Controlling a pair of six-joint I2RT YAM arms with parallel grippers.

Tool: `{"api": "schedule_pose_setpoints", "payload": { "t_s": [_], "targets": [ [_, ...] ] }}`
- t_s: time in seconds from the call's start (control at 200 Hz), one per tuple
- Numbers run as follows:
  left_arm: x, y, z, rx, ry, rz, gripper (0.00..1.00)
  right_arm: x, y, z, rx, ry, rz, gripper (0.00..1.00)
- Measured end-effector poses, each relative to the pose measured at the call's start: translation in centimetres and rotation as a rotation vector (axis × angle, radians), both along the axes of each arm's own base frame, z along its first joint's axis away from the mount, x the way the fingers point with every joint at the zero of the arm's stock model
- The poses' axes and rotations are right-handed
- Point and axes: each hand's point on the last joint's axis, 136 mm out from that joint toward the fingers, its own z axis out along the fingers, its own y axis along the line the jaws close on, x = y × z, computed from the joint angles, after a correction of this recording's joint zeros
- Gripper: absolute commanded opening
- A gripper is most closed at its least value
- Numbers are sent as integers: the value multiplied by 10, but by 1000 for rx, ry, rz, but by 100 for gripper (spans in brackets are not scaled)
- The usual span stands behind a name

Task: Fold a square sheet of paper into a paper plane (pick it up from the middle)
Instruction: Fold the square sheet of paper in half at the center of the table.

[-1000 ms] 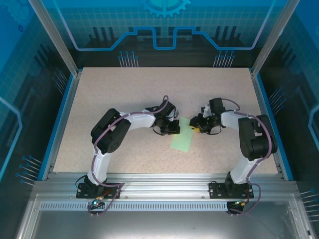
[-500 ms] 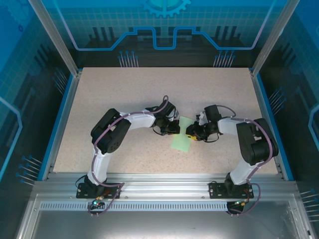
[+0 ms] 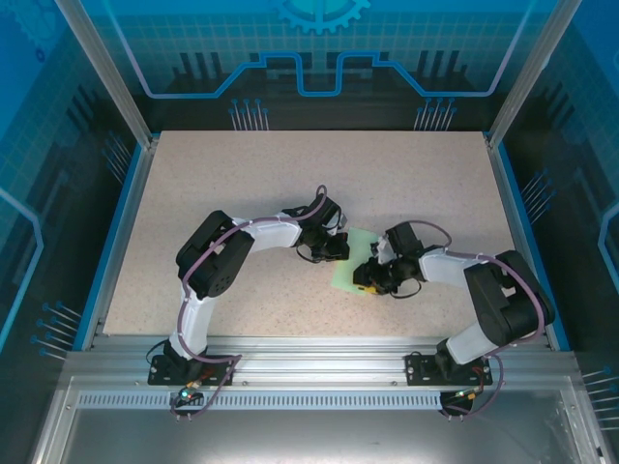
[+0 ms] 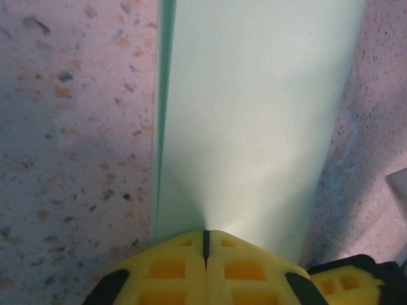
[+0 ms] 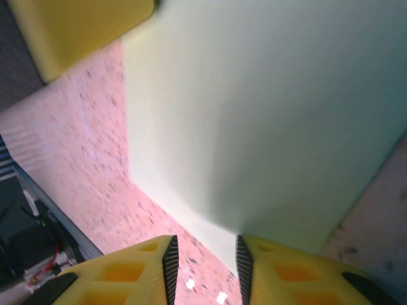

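The square sheet of paper (image 3: pixel 352 261) lies folded into a pale mint-green strip at mid-table. In the left wrist view the paper (image 4: pixel 254 114) runs straight out from my left gripper (image 4: pixel 205 238), whose jaws are shut on its edge. From above, the left gripper (image 3: pixel 338 249) sits at the strip's left side. My right gripper (image 3: pixel 365 283) is low over the strip's near right corner. Its jaws stand open in the right wrist view (image 5: pixel 205 251), the right finger on the paper (image 5: pixel 267 114) and the left one over bare table.
The speckled tabletop (image 3: pixel 290 184) is bordered by blue rails and transparent walls. An aluminium frame rail (image 3: pixel 309 353) runs along the near edge by the arm bases. A yellow finger of the left gripper (image 5: pixel 82 25) shows at the top left of the right wrist view.
My right gripper has moved left and toward the near edge, from the strip's far right side to its near right corner. The left gripper and the paper have stayed put.
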Motion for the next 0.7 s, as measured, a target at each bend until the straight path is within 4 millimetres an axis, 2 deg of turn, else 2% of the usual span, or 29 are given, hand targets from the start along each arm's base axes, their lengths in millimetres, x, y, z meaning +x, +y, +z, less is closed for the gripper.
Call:
{"api": "schedule_pose_setpoints", "payload": {
  "t_s": [0.13,0.22,0.275,0.315,0.37,0.505,0.62,0.7],
  "targets": [
    [0,0,1,1,1,0,0,-1,0,1,-2,-11,-7,34],
    [-2,2,2,6,6,0,0,-2,-7,5,-34,-16,-21,40],
    [-5,5,3,17,11,2,10,3,-14,12,-60,-27,-42,41],
    [-8,7,5,25,10,6,15,13,-22,19,-83,-47,-71,44],
    [-12,13,12,37,-1,21,28,33,-39,30,-127,-80,-128,47],
    [-15,31,46,43,-81,77,35,79,-77,52,-253,-157,-234,58],
    [-11,52,74,22,-156,155,37,101,-82,58,-317,-172,-223,64],
    [-8,72,78,18,-177,221,41,110,-82,52,-351,-158,-212,66]
  ]
}}
